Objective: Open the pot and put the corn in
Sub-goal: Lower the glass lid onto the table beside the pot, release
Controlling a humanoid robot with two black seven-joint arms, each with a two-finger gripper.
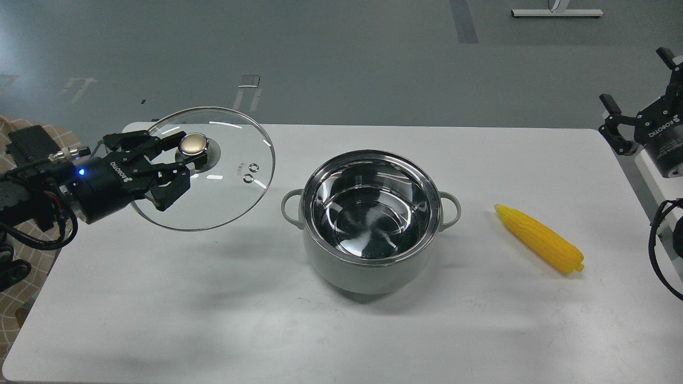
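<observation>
Two end effectors: left end effector pinching glass lid knob, pot open mid-surface, right end effector spread, idle; next likely park lid, grab corn right of pot.

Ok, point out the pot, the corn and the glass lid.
pot point(368, 269): head view, pale outer wall at the front.
corn point(540, 240): head view, middle of the cob.
glass lid point(235, 184): head view, clear glass right of the knob.
</observation>
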